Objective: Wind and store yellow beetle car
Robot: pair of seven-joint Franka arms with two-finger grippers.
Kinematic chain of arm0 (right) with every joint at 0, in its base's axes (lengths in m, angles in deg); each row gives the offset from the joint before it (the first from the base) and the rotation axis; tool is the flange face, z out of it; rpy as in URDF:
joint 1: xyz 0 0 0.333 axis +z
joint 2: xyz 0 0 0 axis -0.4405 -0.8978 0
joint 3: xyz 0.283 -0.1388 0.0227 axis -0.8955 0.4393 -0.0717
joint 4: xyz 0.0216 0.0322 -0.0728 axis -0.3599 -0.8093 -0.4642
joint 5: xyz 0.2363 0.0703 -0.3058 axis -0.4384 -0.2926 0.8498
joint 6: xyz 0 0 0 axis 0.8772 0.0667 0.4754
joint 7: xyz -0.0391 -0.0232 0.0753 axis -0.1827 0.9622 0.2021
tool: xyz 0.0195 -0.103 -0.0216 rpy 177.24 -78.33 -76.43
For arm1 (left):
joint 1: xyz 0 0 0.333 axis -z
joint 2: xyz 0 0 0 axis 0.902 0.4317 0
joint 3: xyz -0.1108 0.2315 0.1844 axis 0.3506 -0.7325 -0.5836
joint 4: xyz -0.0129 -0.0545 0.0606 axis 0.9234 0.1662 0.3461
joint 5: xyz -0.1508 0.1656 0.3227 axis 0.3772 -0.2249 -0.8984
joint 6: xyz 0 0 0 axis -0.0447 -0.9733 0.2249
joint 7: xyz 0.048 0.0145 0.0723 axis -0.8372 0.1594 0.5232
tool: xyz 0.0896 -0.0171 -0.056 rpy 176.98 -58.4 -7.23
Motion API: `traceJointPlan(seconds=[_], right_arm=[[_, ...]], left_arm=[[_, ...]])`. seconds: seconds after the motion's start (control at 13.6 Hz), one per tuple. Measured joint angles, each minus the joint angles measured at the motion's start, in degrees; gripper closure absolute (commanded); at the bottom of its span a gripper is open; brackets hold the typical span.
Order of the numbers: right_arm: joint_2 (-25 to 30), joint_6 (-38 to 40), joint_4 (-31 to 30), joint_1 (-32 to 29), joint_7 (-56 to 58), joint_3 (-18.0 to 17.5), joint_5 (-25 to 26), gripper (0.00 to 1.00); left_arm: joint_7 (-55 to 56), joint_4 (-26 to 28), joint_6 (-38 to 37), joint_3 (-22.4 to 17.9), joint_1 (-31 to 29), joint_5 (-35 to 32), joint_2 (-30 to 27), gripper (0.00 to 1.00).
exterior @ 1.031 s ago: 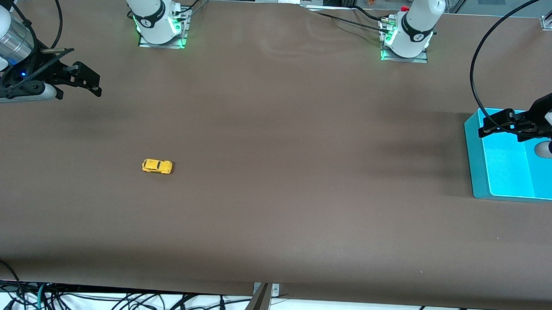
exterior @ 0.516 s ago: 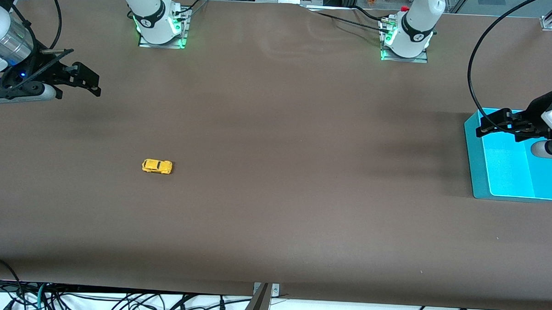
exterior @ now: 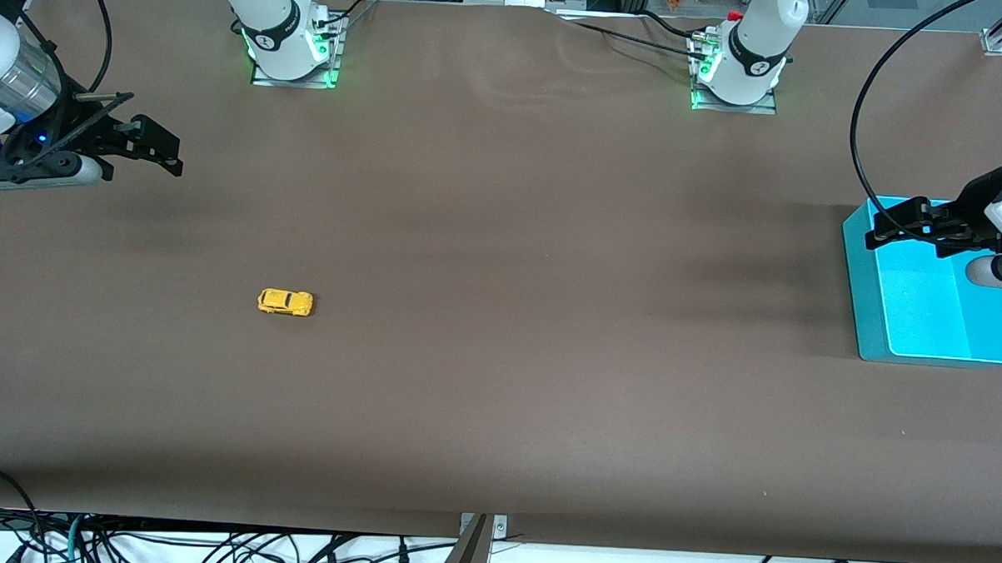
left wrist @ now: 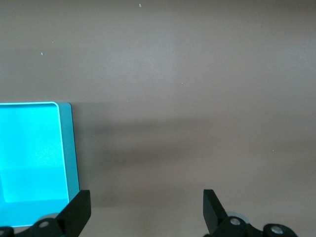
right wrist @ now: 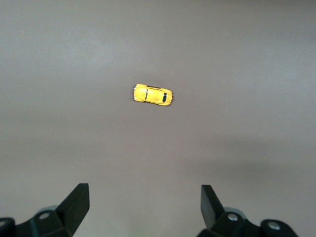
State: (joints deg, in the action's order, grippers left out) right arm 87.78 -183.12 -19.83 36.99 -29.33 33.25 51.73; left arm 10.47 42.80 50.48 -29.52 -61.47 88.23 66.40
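Yellow beetle car [exterior: 285,301] sits untouched on the surface [exterior: 497,381] — right tool [exterior: 151,146] gapes empty, left tool [exterior: 886,228] spread over the blue bin [exterior: 870,328], ready to receive.

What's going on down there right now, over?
Left gripper open, up over the turquoise bin. Right gripper open, raised at its own end, holding nothing. Yellow beetle car alone on the table, untouched. Nothing blocking it.
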Motion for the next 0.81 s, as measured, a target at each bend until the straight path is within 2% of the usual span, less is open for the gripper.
traceJointPlan(seconds=[0.81], right_arm=[[-0.01, 0.05, 0.0, 0.0, 0.0, 0.02, 1.57, 0.0]], left_arm=[[0.0, 0.0, 0.0, -0.02, -0.04, 0.0, 0.0, 0.0]])
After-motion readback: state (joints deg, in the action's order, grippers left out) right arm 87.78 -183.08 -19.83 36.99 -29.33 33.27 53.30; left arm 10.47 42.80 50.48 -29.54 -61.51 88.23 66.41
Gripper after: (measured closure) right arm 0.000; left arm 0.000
